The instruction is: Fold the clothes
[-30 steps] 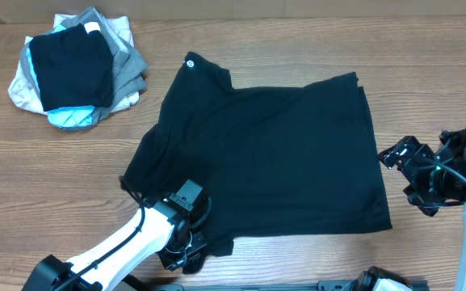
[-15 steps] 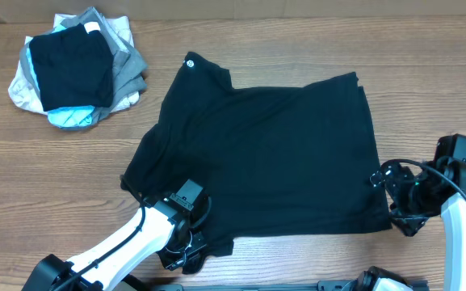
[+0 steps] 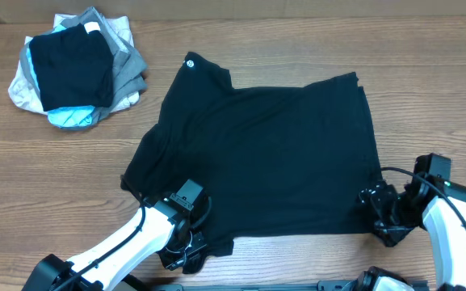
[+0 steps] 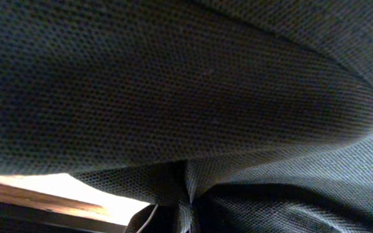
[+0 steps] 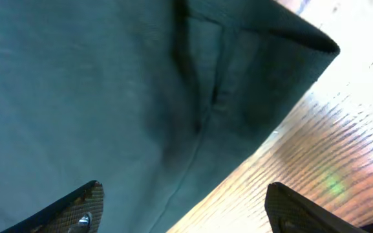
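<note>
1. The shirt (image 3: 273, 153) lies spread flat over the middle of the bench (image 3: 55, 178), well apart from the pile (image 3: 75, 69) at the far-left corner.
2. My left pincer (image 3: 186, 242) is pinched tight on the shirt's near-left corner, so that end is ready to lift.
3. My right pincer (image 3: 375, 212) stands wide, its fingers (image 5: 83, 207) straddling the near-right hem corner without gripping it. I judge both corners must rise together for an even fold.

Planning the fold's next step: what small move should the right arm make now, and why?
Probably close the right gripper: its open fingers sit either side of the shirt's near-right hem corner, while the left gripper is shut on the shirt's near-left edge, so both ends could then lift.
</note>
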Robot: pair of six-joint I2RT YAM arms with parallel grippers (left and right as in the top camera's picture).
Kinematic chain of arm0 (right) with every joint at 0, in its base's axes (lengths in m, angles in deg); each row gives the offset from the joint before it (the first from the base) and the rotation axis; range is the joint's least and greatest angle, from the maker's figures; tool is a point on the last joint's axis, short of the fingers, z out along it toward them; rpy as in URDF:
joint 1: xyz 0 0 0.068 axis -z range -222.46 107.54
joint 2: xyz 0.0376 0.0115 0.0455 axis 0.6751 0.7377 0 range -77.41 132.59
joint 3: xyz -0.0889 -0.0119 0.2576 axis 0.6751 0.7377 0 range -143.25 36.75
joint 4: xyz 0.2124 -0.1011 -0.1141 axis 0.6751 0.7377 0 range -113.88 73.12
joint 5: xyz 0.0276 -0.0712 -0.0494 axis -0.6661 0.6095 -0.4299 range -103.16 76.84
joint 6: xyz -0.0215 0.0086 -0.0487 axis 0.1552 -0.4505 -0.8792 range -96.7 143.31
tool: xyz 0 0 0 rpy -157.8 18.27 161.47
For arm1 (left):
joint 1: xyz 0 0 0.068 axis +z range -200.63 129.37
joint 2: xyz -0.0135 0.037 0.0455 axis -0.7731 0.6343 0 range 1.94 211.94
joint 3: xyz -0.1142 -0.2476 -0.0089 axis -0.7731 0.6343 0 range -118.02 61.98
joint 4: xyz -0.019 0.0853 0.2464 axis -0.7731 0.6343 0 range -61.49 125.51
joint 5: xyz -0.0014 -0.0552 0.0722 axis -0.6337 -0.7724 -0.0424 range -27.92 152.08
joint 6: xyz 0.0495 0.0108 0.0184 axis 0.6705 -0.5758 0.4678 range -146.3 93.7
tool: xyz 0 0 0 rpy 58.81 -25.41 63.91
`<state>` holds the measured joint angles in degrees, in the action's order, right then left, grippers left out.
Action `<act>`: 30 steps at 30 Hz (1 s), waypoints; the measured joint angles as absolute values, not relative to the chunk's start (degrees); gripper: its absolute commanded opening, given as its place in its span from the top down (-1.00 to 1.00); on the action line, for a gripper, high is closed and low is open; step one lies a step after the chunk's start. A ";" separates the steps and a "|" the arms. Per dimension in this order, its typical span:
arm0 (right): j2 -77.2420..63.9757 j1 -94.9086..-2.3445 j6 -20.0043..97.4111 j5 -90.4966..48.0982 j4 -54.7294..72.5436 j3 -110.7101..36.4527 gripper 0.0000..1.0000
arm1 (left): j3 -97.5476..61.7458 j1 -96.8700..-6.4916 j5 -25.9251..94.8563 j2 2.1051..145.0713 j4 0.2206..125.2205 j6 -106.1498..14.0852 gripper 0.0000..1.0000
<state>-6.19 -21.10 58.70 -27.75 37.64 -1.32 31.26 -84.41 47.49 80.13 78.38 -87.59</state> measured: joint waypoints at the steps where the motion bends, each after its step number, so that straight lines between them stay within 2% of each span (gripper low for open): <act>1: -5.20 -21.08 58.81 -27.66 37.38 -0.94 -0.67 | 31.26 -84.41 47.47 80.13 78.32 -87.57 0.92; 9: 2.08 -21.08 59.55 -25.82 34.86 -0.40 -0.62 | 31.26 -84.41 47.30 80.13 78.16 -87.22 0.92; 16: 3.30 -21.08 61.24 -25.56 33.77 -0.33 -0.41 | 31.26 -84.41 47.23 80.13 77.92 -87.18 0.92; 19: 3.30 -21.10 61.48 -25.60 32.72 -0.22 -0.25 | 31.26 -84.41 47.08 80.13 77.79 -87.18 0.92; 26: 3.30 -21.08 62.96 -26.46 29.75 1.59 -0.22 | 31.26 -84.41 47.03 80.13 77.70 -87.11 0.92; 28: 3.26 -21.08 63.36 -26.67 29.31 2.01 -0.08 | 31.26 -84.41 47.03 80.13 77.73 -86.70 0.92; 30: 3.24 -21.08 63.64 -26.78 29.27 2.12 0.19 | 31.26 -84.41 47.03 80.13 77.70 -86.24 0.92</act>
